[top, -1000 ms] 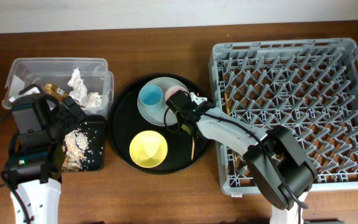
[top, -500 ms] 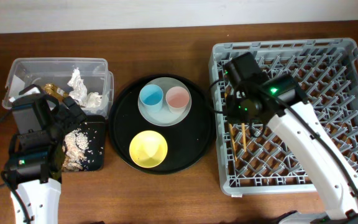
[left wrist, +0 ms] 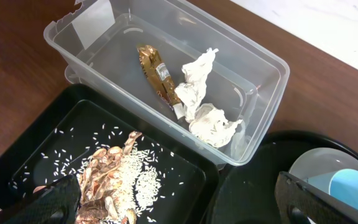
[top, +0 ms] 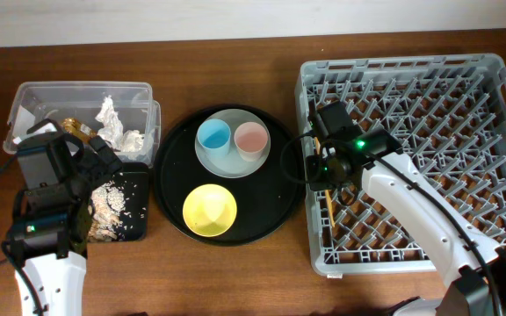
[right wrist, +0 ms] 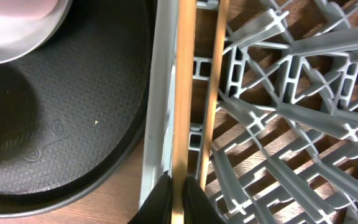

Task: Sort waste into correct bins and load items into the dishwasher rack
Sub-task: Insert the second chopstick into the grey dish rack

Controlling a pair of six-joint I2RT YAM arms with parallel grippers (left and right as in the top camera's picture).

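My right gripper [right wrist: 178,194] is shut on one wooden chopstick [right wrist: 183,93], held over the left wall of the grey dishwasher rack [top: 411,158]. A second chopstick [right wrist: 215,81] lies just inside the rack beside it. In the overhead view this gripper [top: 319,168] is at the rack's left edge. My left gripper [left wrist: 182,205] is open and empty above the shallow black tray [left wrist: 42,149], which holds food scraps [left wrist: 114,177]. The clear tub [left wrist: 253,56] holds the brown-gold wrapper [left wrist: 154,71] and crumpled paper [left wrist: 204,106].
The large round black tray [top: 279,193] lies between the bins and the rack. On it a pale plate [top: 232,164] carries the blue cup [top: 213,135] and pink cup [top: 252,138]; the yellow bowl [top: 210,209] sits in front.
My right arm went from the round tray to above the rack with the chopsticks, then came down to the rack's left edge. The left arm has not moved.
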